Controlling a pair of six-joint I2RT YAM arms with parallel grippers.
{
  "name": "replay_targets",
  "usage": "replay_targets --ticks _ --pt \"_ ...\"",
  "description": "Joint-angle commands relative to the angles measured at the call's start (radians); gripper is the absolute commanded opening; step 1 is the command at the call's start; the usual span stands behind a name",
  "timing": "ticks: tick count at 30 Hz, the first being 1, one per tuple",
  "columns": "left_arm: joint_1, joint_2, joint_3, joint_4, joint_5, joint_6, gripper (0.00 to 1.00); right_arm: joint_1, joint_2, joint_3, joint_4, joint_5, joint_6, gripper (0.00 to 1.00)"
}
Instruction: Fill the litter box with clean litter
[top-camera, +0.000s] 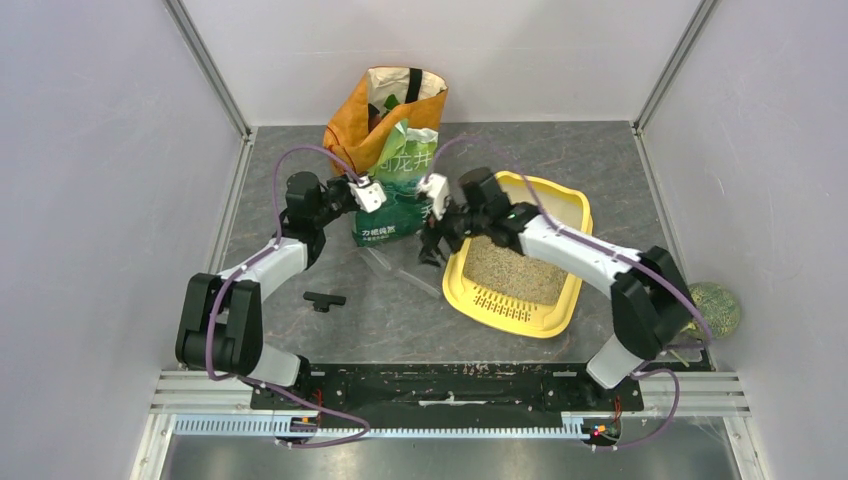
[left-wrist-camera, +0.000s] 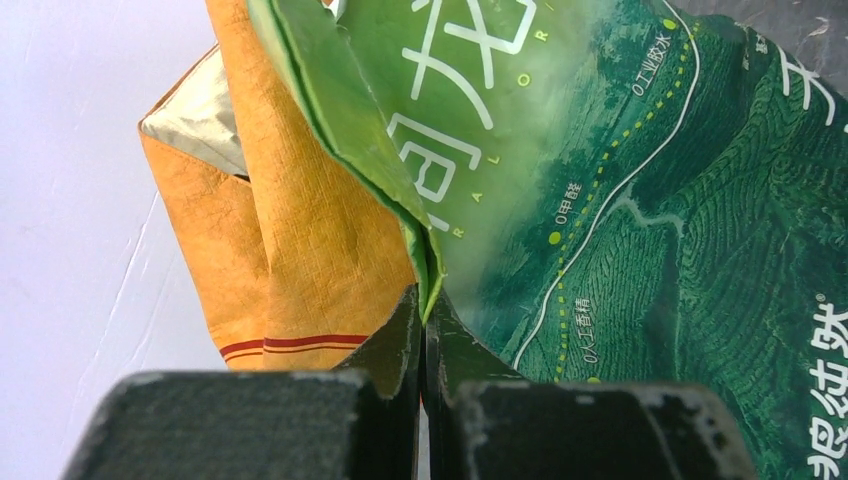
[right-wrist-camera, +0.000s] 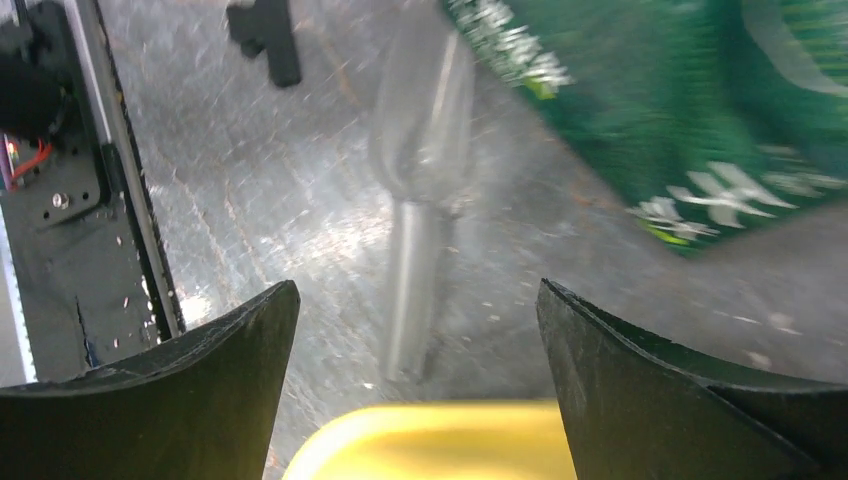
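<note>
While the green litter bag is pinched at a folded edge by the left gripper, whose jaws are pressed together on the plastic, the right gripper is held low over the table with its jaws wide apart and nothing between them. The step in hand is judged to be the handling of the green litter bag. A clear plastic scoop is seen lying flat just ahead of the open jaws, its handle pointed toward the gap between them, and it is not touched. For the next move the right jaws would need to be brought to the right side of the green bag, then closed on it. The bag's edge should be left clamped in the left jaws. The litter box is placed just beneath and behind the open jaws, its yellow rim showing between them. A bed of beige clean litter is spread over its floor, apparently below the rim. What is inside the green bag cannot be seen. Beyond the clamped jaws an open-topped orange bag is stood against the green one, and its contents cannot be made out.
</note>
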Motion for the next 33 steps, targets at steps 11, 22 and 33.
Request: replay_targets --ticks 11,22,33 --pt "0.058 -0.201 -0.061 0.187 0.337 -0.017 0.02 -0.382 0.053 0.388 -0.076 -0.224 -0.146 0.97" --pt "0.059 -0.234 -0.101 0.14 0.412 0.117 0.02 -0.389 0.247 0.592 -0.184 -0.359 -0.278 0.87" --pt "0.062 -0.235 0.022 -0.096 0.298 0.008 0.08 -0.381 0.343 0.677 -0.273 -0.418 -0.265 0.07"
